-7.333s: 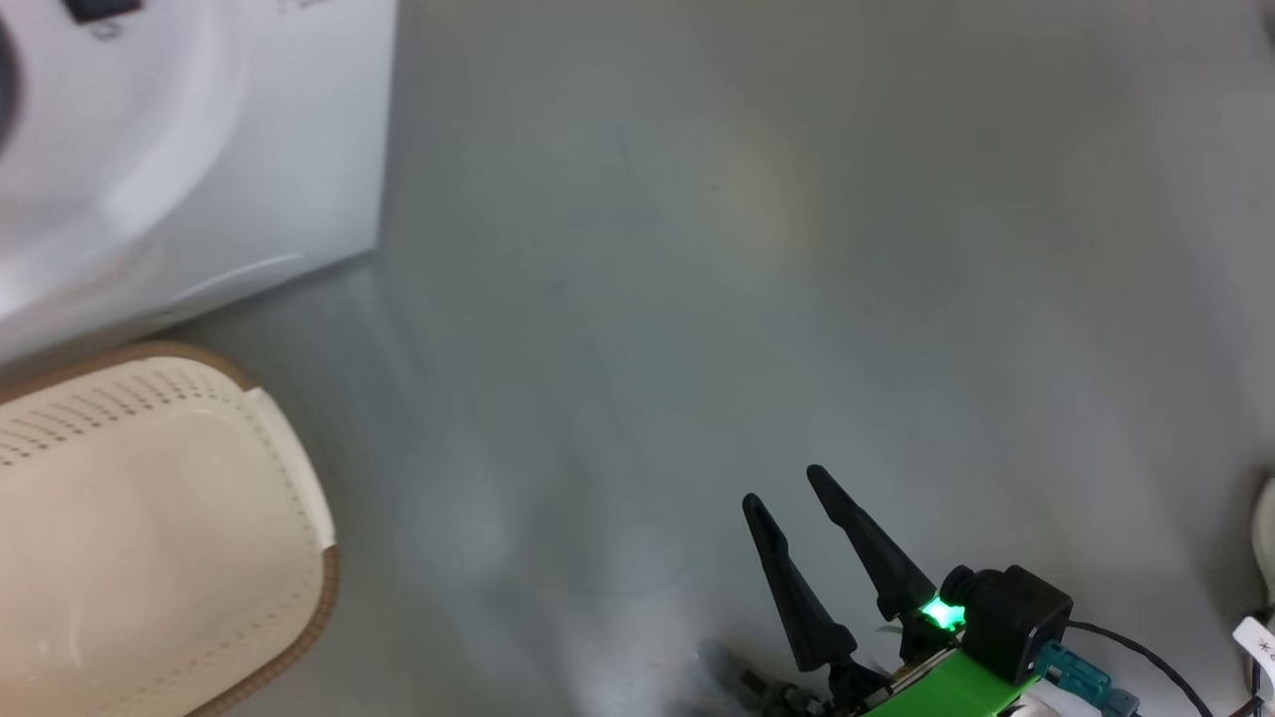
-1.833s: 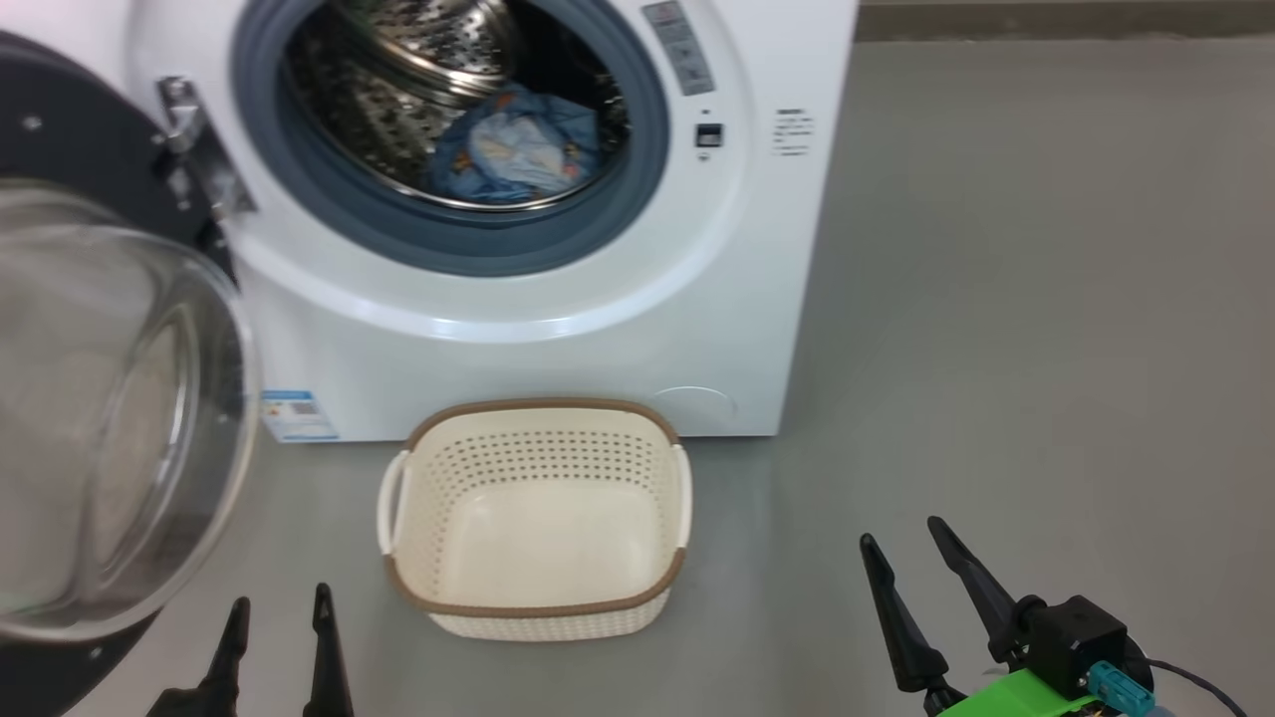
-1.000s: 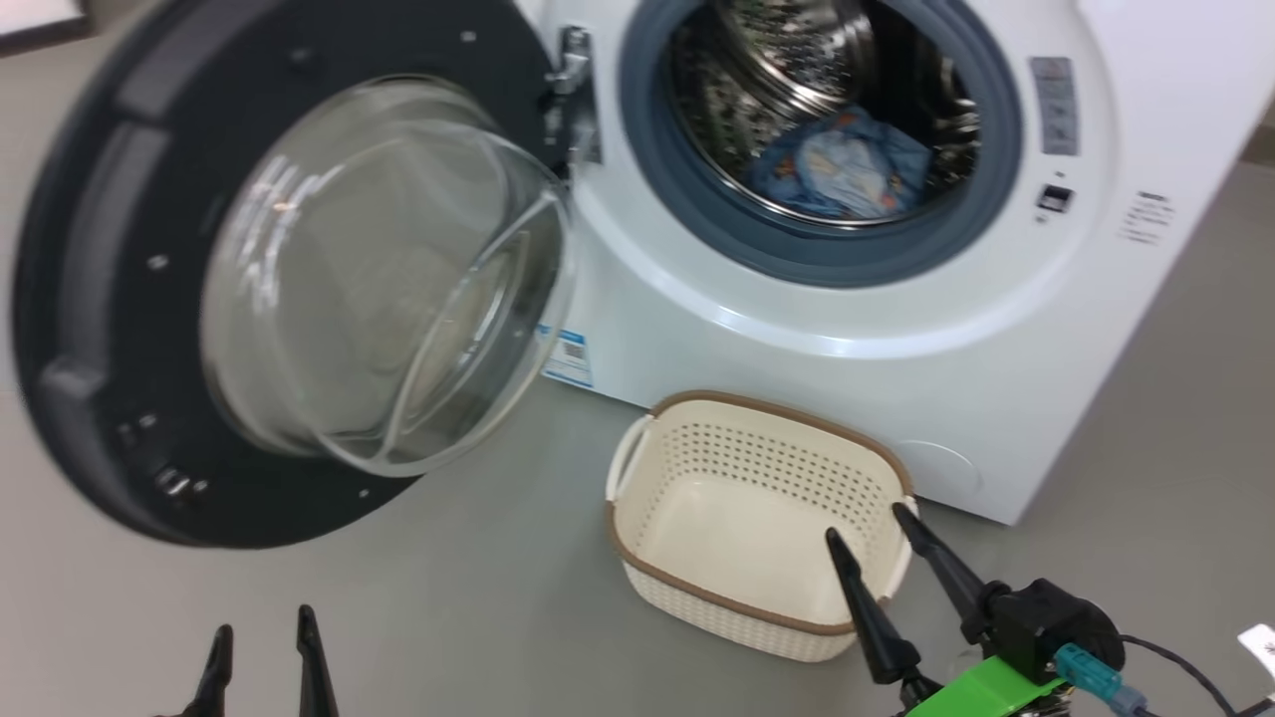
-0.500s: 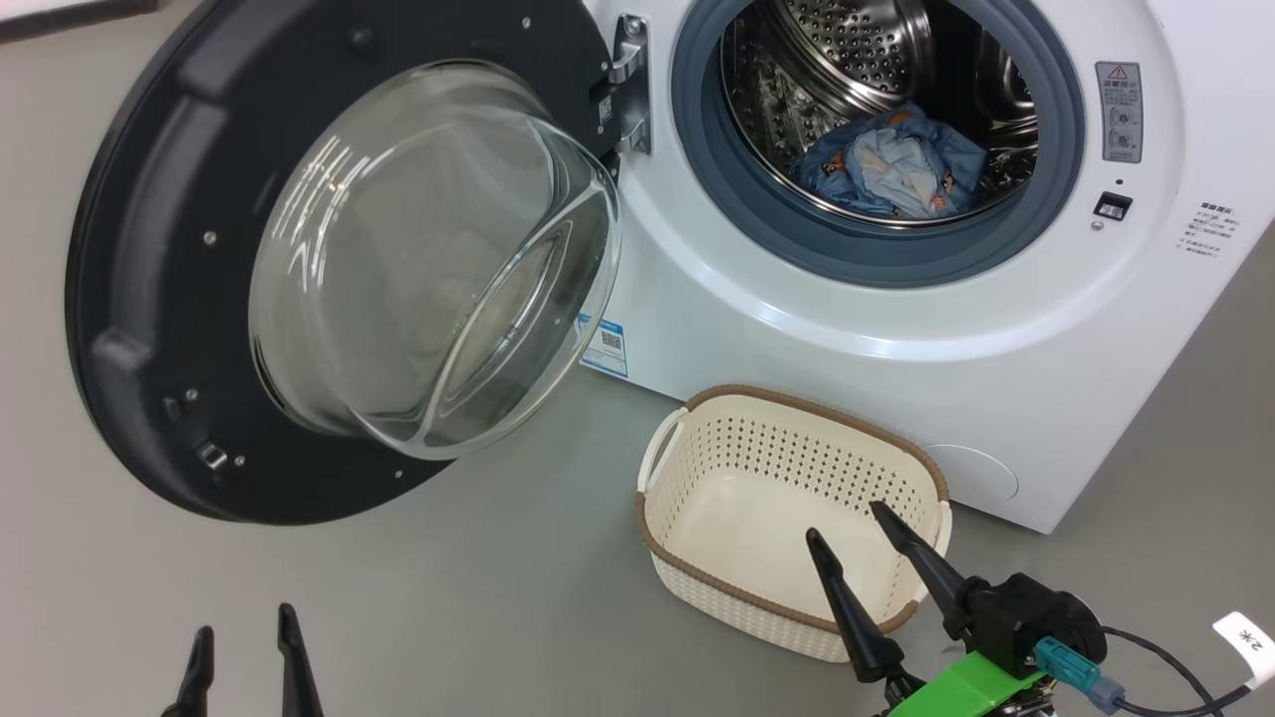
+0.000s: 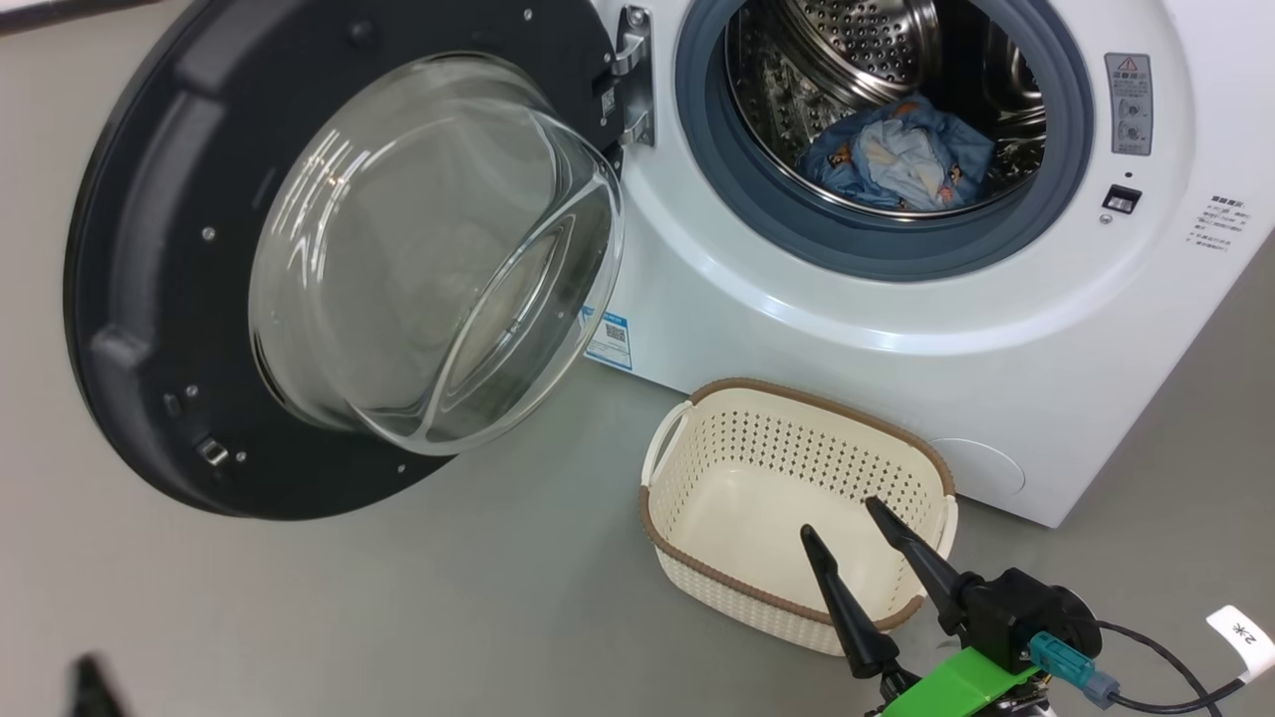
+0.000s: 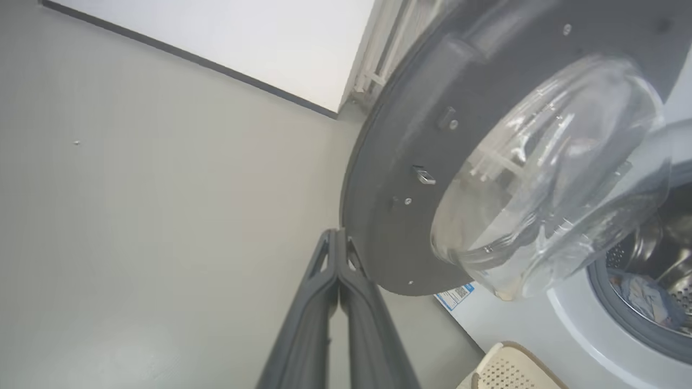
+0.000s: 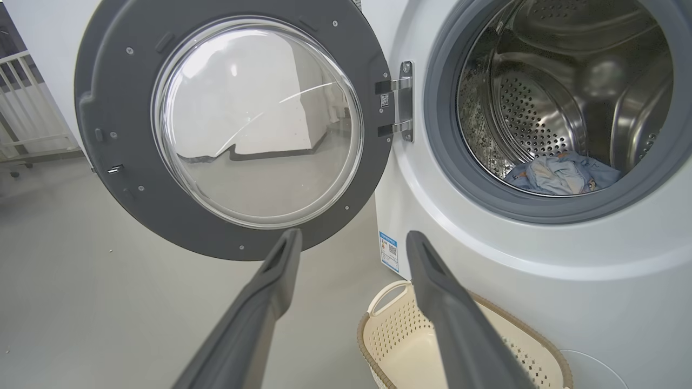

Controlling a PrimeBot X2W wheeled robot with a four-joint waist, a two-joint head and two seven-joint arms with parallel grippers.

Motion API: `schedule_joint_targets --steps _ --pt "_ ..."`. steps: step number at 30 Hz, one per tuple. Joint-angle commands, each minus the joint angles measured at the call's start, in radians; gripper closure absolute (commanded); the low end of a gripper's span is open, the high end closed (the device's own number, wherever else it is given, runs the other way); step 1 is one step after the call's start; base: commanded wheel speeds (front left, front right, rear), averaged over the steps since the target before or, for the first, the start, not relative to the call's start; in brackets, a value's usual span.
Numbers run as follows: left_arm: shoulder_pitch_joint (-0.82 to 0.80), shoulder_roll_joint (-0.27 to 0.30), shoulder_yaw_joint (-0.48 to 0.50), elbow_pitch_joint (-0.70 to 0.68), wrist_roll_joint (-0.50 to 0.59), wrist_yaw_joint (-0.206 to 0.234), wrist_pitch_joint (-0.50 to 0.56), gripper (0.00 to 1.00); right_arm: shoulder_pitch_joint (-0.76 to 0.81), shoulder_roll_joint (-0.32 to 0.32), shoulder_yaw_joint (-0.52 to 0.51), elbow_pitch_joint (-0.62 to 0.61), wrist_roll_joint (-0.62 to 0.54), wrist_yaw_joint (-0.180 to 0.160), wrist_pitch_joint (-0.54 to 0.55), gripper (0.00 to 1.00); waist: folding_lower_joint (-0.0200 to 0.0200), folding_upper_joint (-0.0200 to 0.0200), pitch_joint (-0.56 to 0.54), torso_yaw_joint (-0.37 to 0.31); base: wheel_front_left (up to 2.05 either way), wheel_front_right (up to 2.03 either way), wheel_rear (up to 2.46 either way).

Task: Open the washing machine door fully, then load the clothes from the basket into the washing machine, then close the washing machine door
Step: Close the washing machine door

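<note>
The washing machine door (image 5: 149,299) hangs wide open to the left of the washing machine (image 5: 797,319), glass bowl facing out. The light-blue clothes (image 5: 901,154) lie inside the steel drum. On the floor before the machine stands the basket (image 5: 797,448), with nothing in it. My right gripper (image 5: 840,520) is open above the basket's near rim, holding nothing. My left gripper (image 6: 336,233) is shut on nothing, its tips just short of the door's (image 6: 400,162) lower rim; in the head view a dark tip (image 5: 95,687) shows at the lower left. The right wrist view faces the door (image 7: 108,108), the clothes (image 7: 562,175) and the basket (image 7: 389,324) past my open right gripper (image 7: 352,235).
Grey floor (image 5: 398,597) spreads left of the basket and under the door. A white wall with a dark baseboard (image 6: 216,59) and a white railing (image 7: 27,119) stand behind the door. A black cable with a white tag (image 5: 1240,637) trails at the lower right.
My left gripper's fingers have shut and moved toward the bottom left corner of the head view. The right gripper has risen, and the door and more of the basket have come into view.
</note>
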Motion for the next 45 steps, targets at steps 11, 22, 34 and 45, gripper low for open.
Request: schedule_joint_targets --steps 11,22,34,45 --pt "-0.372 0.113 0.438 0.225 -0.705 -0.193 0.110 1.00 -0.017 0.001 0.033 -0.008 0.016 0.002 -0.005 0.00 0.0000 0.0000 0.019 0.003 0.00 0.00 0.00" --pt "-0.685 0.316 0.442 0.525 -0.879 -0.233 0.349 1.00 0.007 -0.018 0.040 -0.008 0.014 0.002 -0.005 0.00 0.0000 0.0000 0.024 -0.016 0.00 0.00 0.00" --pt "-0.832 0.394 0.464 0.742 -0.970 -0.271 0.461 1.00 0.005 -0.056 0.053 -0.003 0.005 0.002 -0.005 0.00 0.0000 0.0000 0.082 -0.118 0.00 0.00 0.00" --pt "-0.815 0.361 0.454 0.698 -1.014 -0.272 0.594 1.00 -0.010 -0.078 0.045 -0.005 0.001 0.002 -0.005 0.00 0.0000 0.0000 0.120 -0.147 0.00 0.00 0.00"
